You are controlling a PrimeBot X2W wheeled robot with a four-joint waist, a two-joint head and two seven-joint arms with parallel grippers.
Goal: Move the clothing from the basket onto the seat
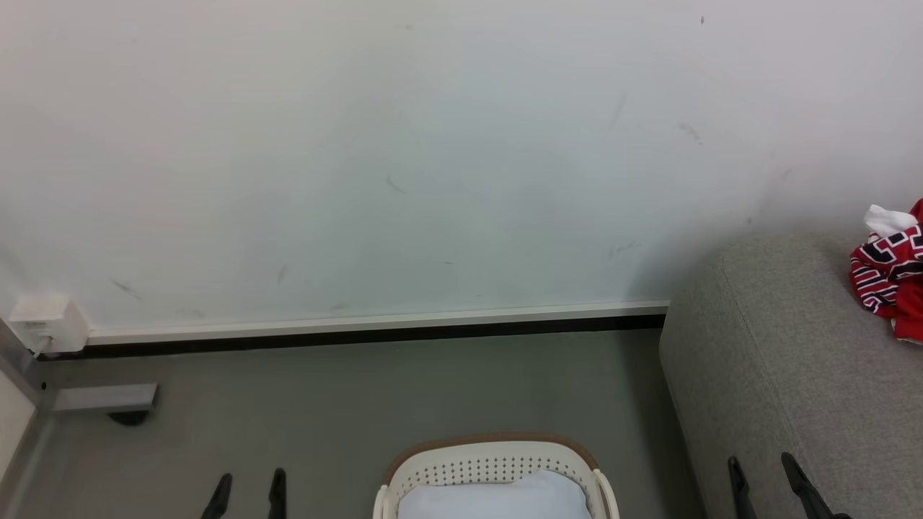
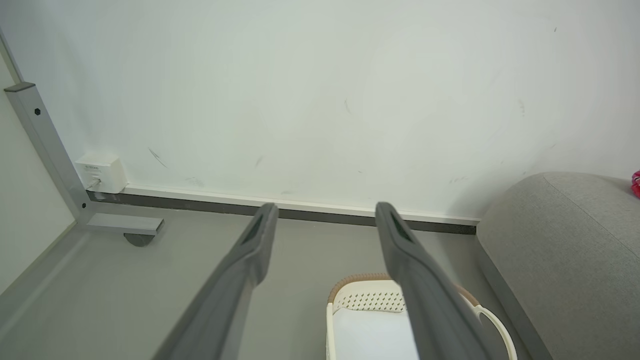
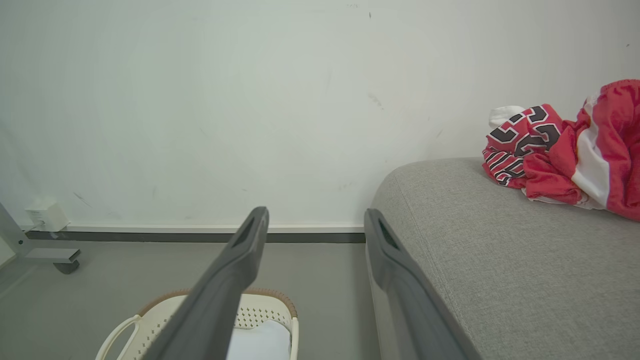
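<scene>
The clothing (image 3: 560,150), a red jersey with black-and-white numbers bunched with a red garment with a white stripe, lies piled on the grey seat (image 3: 500,260) at the right; the head view shows it at the far right edge (image 1: 890,277) on the seat (image 1: 764,389). The cream basket (image 1: 497,461) with a brown rim stands on the floor at bottom centre, with only white cloth (image 1: 497,497) showing inside. My left gripper (image 1: 247,479) is open, left of the basket. My right gripper (image 1: 761,461) is open over the seat's front corner. Both hold nothing.
A white wall with a skirting board runs behind. A white socket box (image 1: 43,324) and a grey metal frame foot (image 1: 104,398) sit at the left. Grey floor (image 1: 360,404) lies between the basket and the wall.
</scene>
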